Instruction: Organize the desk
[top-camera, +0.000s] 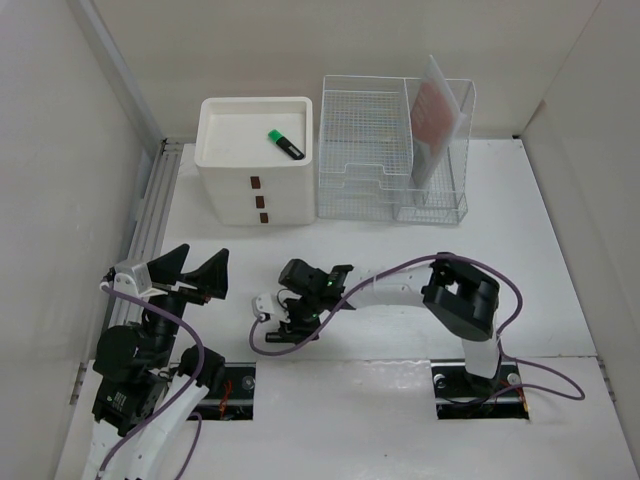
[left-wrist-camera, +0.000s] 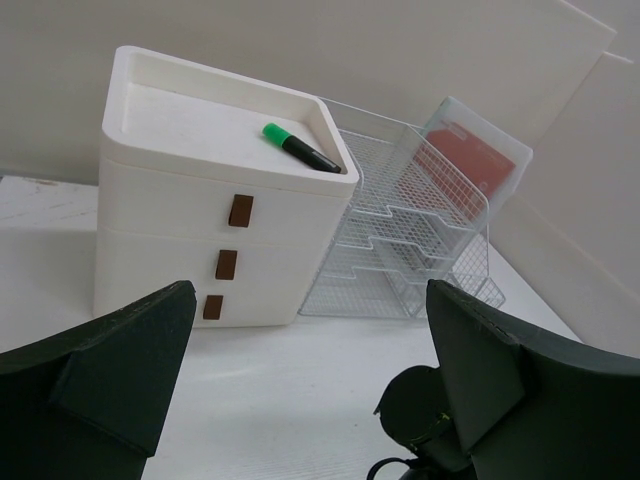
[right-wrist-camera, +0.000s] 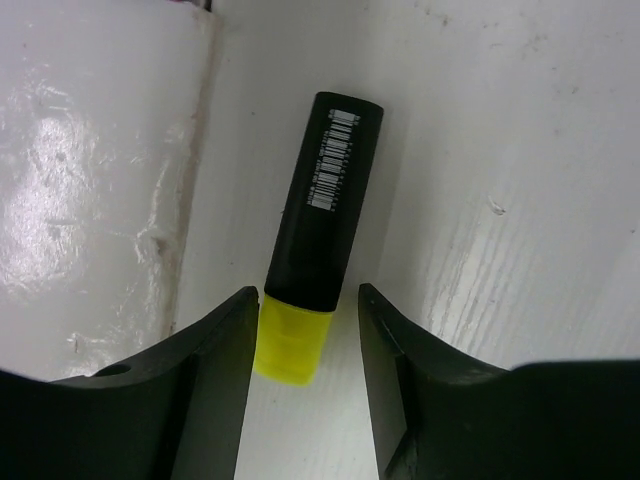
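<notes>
Step in hand: pick-up of a loose item. The right arm (top-camera: 460, 300) reaches toward 10 o'clock from its base, pointing down at the table (top-camera: 545, 250), the broad white surface that carries everything. Its jaws stand part open astride the yellow cap (right-wrist-camera: 292, 345) of a black highlighter (right-wrist-camera: 325, 210) lying flat. One side is at the cap and the other shows a gap, so there is no grip yet.

Next move, as judged: close squarely, lift, and carry toward 12 o'clock, where the drawer box (top-camera: 258, 160) carries a green highlighter (top-camera: 285, 143) on top.

The left arm (top-camera: 130, 370), at 8 o'clock, holds its jaws wide open and empty.

Clearance: a glossy white edge (right-wrist-camera: 205, 150), unidentified, runs close beside the black highlighter. The wire rack (top-camera: 385, 150) stands just beside the box, at its 3 o'clock. Mid-table offers open room
</notes>
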